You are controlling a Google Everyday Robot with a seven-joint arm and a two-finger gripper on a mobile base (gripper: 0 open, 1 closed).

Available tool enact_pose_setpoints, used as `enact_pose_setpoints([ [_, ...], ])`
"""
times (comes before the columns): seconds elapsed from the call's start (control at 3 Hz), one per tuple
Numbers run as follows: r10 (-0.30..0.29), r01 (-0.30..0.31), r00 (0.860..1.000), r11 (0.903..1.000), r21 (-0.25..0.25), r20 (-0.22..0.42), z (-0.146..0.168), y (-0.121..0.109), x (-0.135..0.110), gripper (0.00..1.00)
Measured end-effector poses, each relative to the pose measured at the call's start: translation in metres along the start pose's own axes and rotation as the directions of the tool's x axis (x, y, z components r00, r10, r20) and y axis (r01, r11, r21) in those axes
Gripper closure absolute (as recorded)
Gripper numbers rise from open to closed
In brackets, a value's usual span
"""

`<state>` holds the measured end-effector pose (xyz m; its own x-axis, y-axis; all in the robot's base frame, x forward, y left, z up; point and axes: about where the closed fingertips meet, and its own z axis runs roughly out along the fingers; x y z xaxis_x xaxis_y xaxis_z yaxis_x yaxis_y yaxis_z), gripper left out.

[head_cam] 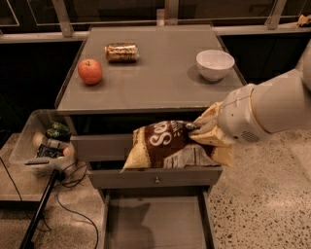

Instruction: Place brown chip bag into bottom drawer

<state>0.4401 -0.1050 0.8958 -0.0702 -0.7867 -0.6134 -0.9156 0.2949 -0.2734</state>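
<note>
Aloft: brown chip bag (165, 146), dark brown, pale yellow ends, white script. Crinkled, lengthwise, left end dipping, in front of upper drawer fronts. tool (194, 127) pinching bag's right end. bottom drawer (155, 224) pulled open directly below bag, flat grey floor, shadow on it.

Grey cabinet (160, 85), speckled terrazzo floor (265, 199), dark windows (112, 9) behind, dim light.
</note>
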Motion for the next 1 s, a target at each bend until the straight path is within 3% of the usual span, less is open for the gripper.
enact_pose_setpoints([
  [0.67, 0.011, -0.005, 0.999, 0.9886, -0.151, 0.037, 0.089, 0.076, 0.035, 1.0],
  [1.0, -0.01, 0.018, 0.999, 0.9858, -0.167, 0.049, 0.127, 0.104, 0.059, 1.0],
])
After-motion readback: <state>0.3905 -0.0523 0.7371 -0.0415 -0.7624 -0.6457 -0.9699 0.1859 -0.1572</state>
